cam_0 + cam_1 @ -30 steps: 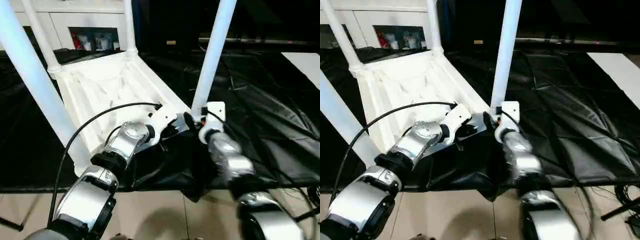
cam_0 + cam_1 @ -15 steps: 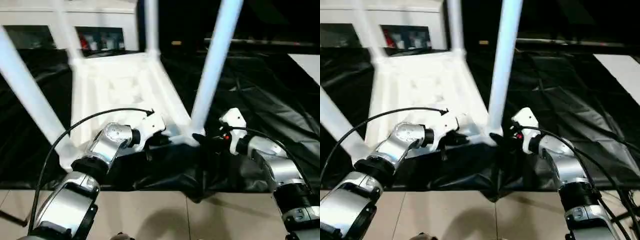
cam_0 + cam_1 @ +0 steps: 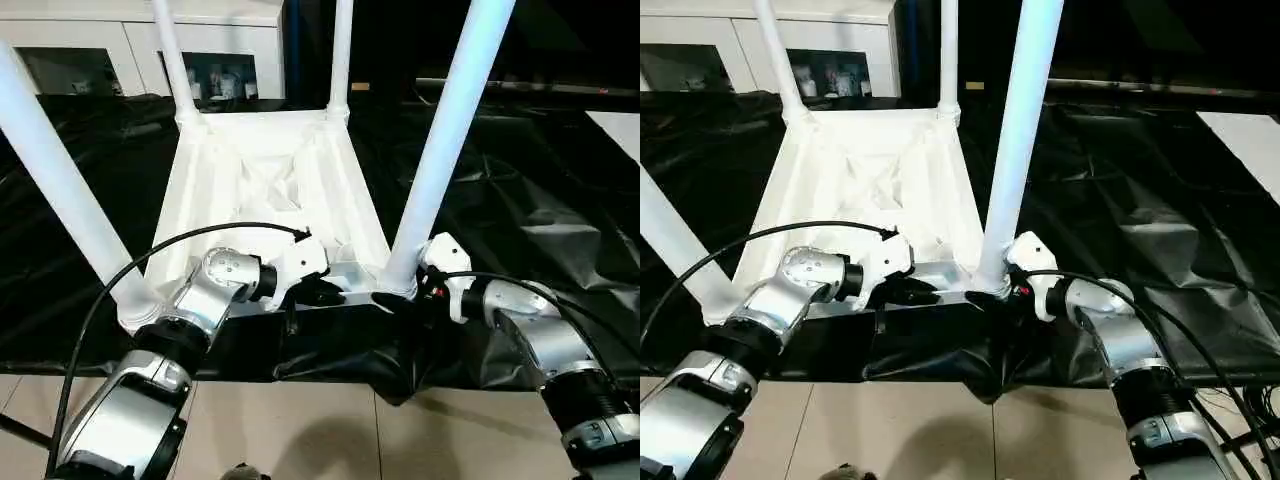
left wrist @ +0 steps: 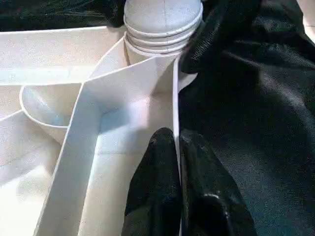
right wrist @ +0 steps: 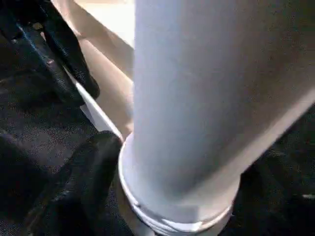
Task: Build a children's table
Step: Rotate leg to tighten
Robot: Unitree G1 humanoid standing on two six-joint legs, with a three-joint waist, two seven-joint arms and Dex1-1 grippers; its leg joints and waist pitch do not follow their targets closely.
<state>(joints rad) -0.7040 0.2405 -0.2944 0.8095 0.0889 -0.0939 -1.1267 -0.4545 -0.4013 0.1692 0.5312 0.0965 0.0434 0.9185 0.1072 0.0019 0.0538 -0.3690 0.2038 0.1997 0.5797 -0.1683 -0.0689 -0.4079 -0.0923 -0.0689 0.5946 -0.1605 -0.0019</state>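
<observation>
**A:** Start closest to the robot. What are the grippers doing?

**B:** Both are at the near edge of the upside-down table top [image 3: 265,170]. The left gripper [image 4: 176,147] is clenched on the thin near rim of that top; in the left wrist view one black finger sits inside the wall and the other outside, pressed together on it. The right gripper [image 3: 405,300] is at the base of the near right leg [image 3: 445,150]. Its fingers are spread around the foot of that leg where it enters the corner socket; the right wrist view shows one finger [image 5: 81,182] against the collar of the leg. Whether it actually squeezes the leg, I cannot tell.

**A:** And the table itself?

**B:** It lies top-down on a black sheet [image 3: 540,190] that covers the work surface, ribbed underside facing up. All four legs stand up out of the corner sockets: the near right one beside the right gripper, the near left leg [image 3: 60,185] on the other side of the left arm, and the two far legs [image 3: 172,60] [image 3: 341,55] at the back corners.

**A:** Anything beyond the table top?

**B:** Behind its far edge stands a white cabinet [image 3: 110,40] with glass doors, small items dimly seen inside. In front of the near edge, the sheet hangs over the surface's rim above a pale tiled floor [image 3: 330,440].
</observation>
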